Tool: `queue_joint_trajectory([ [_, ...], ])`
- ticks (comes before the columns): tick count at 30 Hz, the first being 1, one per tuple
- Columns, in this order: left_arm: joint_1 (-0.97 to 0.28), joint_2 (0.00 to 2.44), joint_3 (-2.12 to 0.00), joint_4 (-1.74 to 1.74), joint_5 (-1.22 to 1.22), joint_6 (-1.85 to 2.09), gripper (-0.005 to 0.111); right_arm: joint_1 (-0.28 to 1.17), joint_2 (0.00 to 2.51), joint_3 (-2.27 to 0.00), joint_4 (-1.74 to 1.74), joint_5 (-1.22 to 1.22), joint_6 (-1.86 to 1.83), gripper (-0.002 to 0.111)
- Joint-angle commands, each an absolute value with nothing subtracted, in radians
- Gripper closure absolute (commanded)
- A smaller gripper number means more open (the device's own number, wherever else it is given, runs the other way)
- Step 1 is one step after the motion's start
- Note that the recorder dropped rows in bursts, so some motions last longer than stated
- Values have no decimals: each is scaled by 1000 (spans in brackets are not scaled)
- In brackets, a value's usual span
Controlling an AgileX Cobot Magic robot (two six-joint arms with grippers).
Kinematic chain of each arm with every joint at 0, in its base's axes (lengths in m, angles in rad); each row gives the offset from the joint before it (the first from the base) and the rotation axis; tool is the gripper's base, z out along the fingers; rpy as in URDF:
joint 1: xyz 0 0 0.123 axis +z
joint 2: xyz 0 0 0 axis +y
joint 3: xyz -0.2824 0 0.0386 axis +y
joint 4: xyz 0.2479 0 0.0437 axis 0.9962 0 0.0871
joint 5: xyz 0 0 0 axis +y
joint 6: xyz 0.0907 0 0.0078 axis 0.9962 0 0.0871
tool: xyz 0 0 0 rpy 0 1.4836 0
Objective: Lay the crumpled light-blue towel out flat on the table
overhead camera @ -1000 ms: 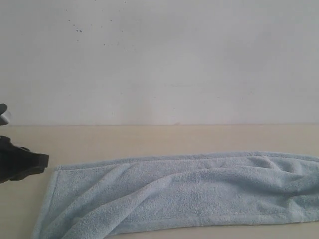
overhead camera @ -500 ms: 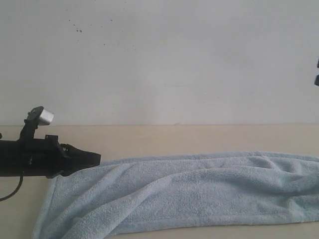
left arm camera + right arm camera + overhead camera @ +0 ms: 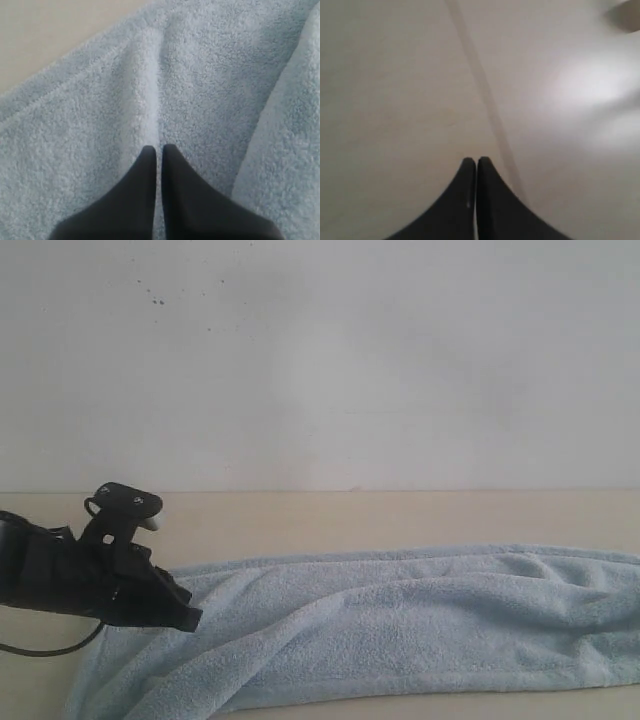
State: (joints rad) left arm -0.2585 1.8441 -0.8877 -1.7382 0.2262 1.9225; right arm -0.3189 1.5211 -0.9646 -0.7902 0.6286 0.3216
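The light-blue towel (image 3: 400,625) lies as a long rumpled band across the pale-beige table (image 3: 320,520), running from lower left off the right edge, with folds along its length. My left gripper (image 3: 190,618) hovers over the towel's left end, tilted down, its two black fingers (image 3: 145,170) pressed together with nothing between them. In the left wrist view the towel (image 3: 210,90) fills the picture, its hem running diagonally beside bare table (image 3: 45,35). My right gripper (image 3: 476,161) is shut and empty, facing a pale surface; it is outside the exterior view.
A white speckled wall (image 3: 320,360) rises behind the table's far edge. Bare table (image 3: 400,515) lies between the towel and the wall. A black cable (image 3: 50,650) hangs under the left arm.
The left arm has moved right and tipped downward, so its gripper now sits over the towel's left end. The towel has not shifted.
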Motion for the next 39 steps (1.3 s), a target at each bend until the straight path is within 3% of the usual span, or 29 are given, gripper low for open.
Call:
queue_joint_trajectory([
  [1,-289,1830,-927,-1744,197,1928,103,-316,1514,-958,-34,728,-286,109],
  [4,-289,1837,-944,-1744,205,1928,103,-300,1514,-949,169,746,-363,109],
  [13,-289,1870,-951,-1713,471,1935,103,-169,1579,-892,183,618,-395,109],
  [21,-287,1838,-951,-1659,301,1845,103,-168,1671,-892,173,497,-391,109],
  [28,-270,1896,-952,-1668,305,2078,103,-168,1768,-892,143,326,-395,109],
  [39,-260,1975,-1054,-1717,370,2107,103,-168,1873,-897,143,216,-395,109],
])
